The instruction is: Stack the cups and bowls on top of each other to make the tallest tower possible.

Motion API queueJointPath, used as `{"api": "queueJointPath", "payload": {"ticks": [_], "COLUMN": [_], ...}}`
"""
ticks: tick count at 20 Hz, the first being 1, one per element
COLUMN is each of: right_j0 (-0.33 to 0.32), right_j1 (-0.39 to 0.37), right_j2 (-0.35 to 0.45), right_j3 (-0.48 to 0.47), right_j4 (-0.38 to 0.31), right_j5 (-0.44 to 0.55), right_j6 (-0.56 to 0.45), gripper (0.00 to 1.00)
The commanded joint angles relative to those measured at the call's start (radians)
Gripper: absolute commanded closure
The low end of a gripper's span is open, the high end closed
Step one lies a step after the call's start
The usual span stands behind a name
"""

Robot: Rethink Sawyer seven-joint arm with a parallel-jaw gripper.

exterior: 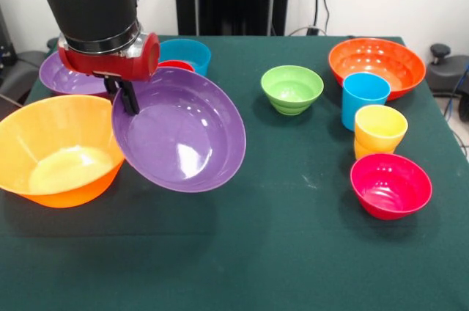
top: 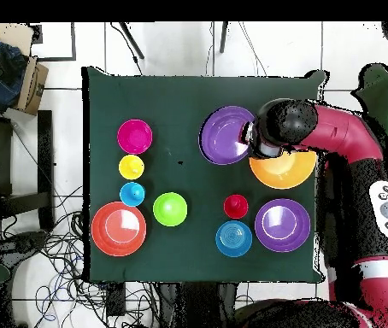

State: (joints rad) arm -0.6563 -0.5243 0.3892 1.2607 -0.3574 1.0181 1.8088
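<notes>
gripping the rim of a big purple bowl (exterior: 179, 129), the gripper (exterior: 127, 96) held it tilted up off the tabletop (exterior: 242, 252) in the front view, its fingers pinched on the bowl's upper left edge. the lifted bowl hung just beside the yellow-orange bowl (exterior: 57, 151), its edge overlapping that bowl's rim in the picture. behind the arm sat the second purple bowl (exterior: 64, 76), the blue bowl (exterior: 187, 54) and a red cup (exterior: 176, 66), mostly hidden. further along stood the green bowl (exterior: 292, 89), the orange bowl (exterior: 377, 67), the light blue cup (exterior: 364, 98), the yellow cup (exterior: 379, 130) and the magenta-pink bowl (exterior: 390, 185), each resting apart on the cloth.

from overhead, the purple bowl (top: 226, 135) showed next to the yellow-orange bowl (top: 285, 169), with the gripper (top: 254, 141) between them under the arm's wrist. the other purple bowl (top: 282, 225), blue bowl (top: 233, 239), red cup (top: 236, 206), green bowl (top: 170, 209), orange bowl (top: 119, 228), light blue cup (top: 132, 194), yellow cup (top: 131, 166) and magenta-pink bowl (top: 134, 136) lay spread out singly.

no tower appeared to exist yet, though the yellow cup's darker base in the front view may have been a second cup nested beneath. i judged the build barely begun, with this bowl the first piece in hand and nearly everything left to stack.
</notes>
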Motion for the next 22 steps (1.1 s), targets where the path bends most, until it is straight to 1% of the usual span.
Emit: {"api": "queueJointPath", "payload": {"ticks": [1,14,19,22], "right_j0": [0.041,0.051,0.062,0.069], "right_j1": [0.02,0.022,0.013,0.019], "right_j2": [0.033,0.031,0.029,0.026], "right_j3": [0.054,0.049,0.059,0.044], "right_j4": [-0.066,-0.073,-0.067,-0.075], "right_j5": [-0.02,-0.024,-0.024,-0.019], "right_j6": [-0.147,-0.139,-0.119,-0.121], "gripper": [1.0,1.0,1.0,1.0]}}
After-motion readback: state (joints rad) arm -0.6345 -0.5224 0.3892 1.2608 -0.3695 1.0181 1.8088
